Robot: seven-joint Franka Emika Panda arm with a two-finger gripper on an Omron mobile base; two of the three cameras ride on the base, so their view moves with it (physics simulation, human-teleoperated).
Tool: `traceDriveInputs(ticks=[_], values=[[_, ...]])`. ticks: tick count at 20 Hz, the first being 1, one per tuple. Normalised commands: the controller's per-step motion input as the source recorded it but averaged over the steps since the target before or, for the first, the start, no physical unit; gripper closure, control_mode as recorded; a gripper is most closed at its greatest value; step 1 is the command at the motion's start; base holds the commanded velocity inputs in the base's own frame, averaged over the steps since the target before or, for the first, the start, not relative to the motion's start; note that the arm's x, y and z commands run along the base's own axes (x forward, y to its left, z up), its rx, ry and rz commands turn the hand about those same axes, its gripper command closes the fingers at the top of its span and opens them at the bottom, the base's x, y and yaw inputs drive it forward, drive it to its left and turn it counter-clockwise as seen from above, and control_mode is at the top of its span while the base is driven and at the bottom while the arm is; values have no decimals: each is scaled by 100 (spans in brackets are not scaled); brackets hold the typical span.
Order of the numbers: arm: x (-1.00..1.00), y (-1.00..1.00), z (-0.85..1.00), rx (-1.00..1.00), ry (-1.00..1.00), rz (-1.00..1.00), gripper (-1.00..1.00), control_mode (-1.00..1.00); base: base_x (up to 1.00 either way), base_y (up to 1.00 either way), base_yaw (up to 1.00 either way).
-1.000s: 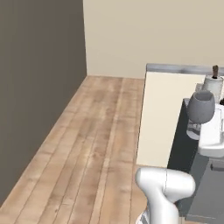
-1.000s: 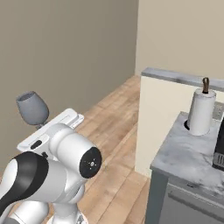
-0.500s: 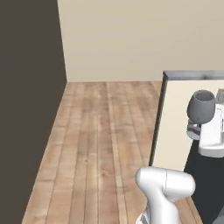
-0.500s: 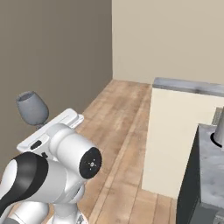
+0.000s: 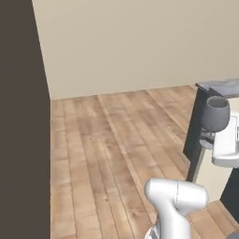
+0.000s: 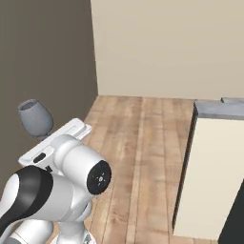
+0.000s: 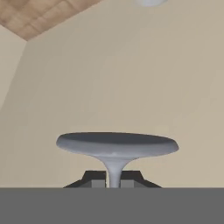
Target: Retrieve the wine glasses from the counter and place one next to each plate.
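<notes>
Your end effector (image 7: 113,179) is clenched on the thin stem of the opaque grey wine glass (image 7: 116,148). The glass stands upright, directly above the fingers (image 7: 95,178).

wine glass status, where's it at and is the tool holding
Tool shut on the wine glass stem. Glass upright, carried high over the wood floor. No plates in sight; marble-topped cabinet ahead to the right, nothing blocking the glass.

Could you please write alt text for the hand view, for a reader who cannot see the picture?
The gripper is shut on the thin stem of a grey wine glass, whose round foot spreads wide just above the fingertips. Behind it is a plain beige wall, with a wooden floor in the upper left corner.
</notes>
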Motion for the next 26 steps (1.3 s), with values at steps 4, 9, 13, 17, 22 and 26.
traceDriveInputs(ticks=[4,9,13,17,22,26], values=[[0,0,0,0,0,0,100,100,100,100,-40],[0,0,0,0,0,0,100,100,100,100,-44],[0,0,0,0,0,0,100,100,100,100,-44],[0,0,0,0,0,0,100,100,100,100,-44],[0,0,0,0,0,0,100,100,100,97,-55],[0,0,0,0,0,0,100,100,100,93,-58]])
